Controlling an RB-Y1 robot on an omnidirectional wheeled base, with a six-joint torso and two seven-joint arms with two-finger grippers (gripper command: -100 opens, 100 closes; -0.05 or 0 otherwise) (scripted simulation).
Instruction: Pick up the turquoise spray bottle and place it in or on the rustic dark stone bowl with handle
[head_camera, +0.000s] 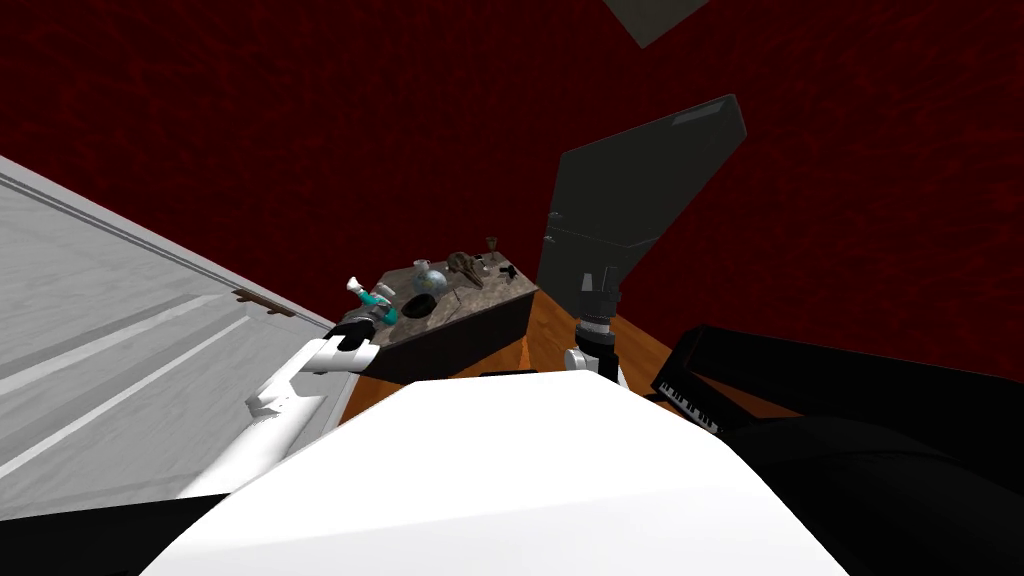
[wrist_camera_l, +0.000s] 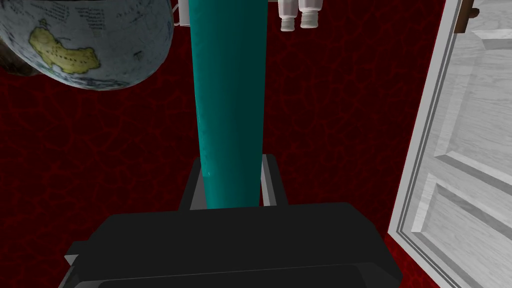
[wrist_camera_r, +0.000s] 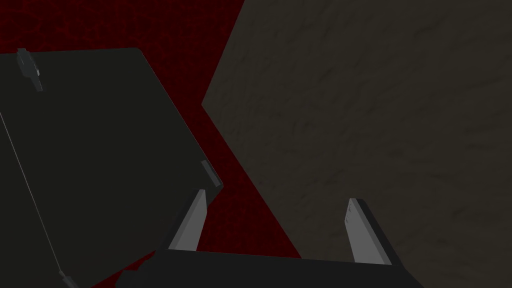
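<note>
Now the left gripper clamps the tall turquoise spray bottle left of the dark round bowl; the right gripper gapes empty.

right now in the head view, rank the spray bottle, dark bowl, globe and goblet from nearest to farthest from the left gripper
1. spray bottle, held in the left gripper
2. dark bowl, just beyond on the table
3. globe, behind the bowl
4. goblet, at the table's far end
</note>
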